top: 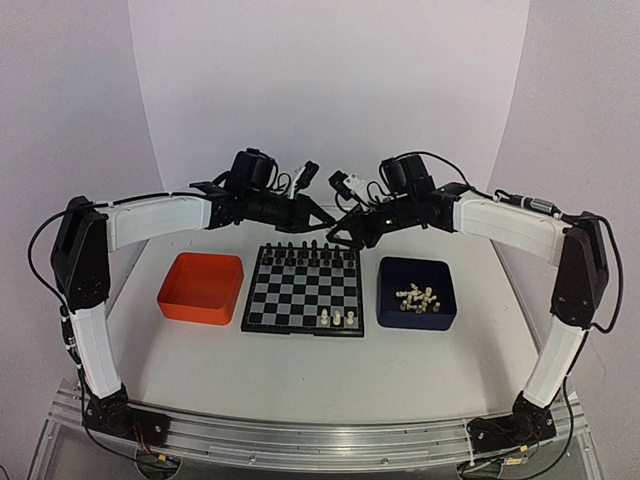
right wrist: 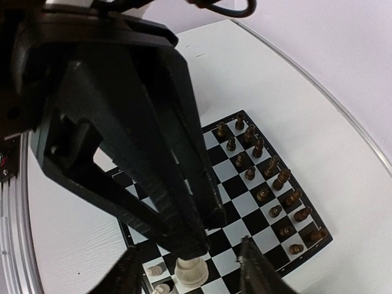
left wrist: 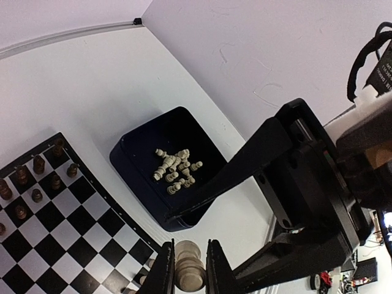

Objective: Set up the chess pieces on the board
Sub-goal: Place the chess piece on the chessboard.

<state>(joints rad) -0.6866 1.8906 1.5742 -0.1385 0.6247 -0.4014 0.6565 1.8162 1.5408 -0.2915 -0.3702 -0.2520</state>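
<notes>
The left arm (top: pixel 160 215) and the right arm (top: pixel 505 222) reach inward with elbows high, and their tips nearly meet. The left gripper (left wrist: pixel 188 277) pinches a cream chess piece (left wrist: pixel 187 257). The right gripper (right wrist: pixel 190 278) has its fingers spread apart on both sides of it.

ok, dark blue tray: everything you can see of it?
The dark blue tray is square with low raised walls and rounded corners, looks like matte plastic, open on top. It lies flat on the white table, just right of the board, a narrow gap between them. A loose heap of cream-white chess pieces lies on its floor; nothing else touches it.
</notes>
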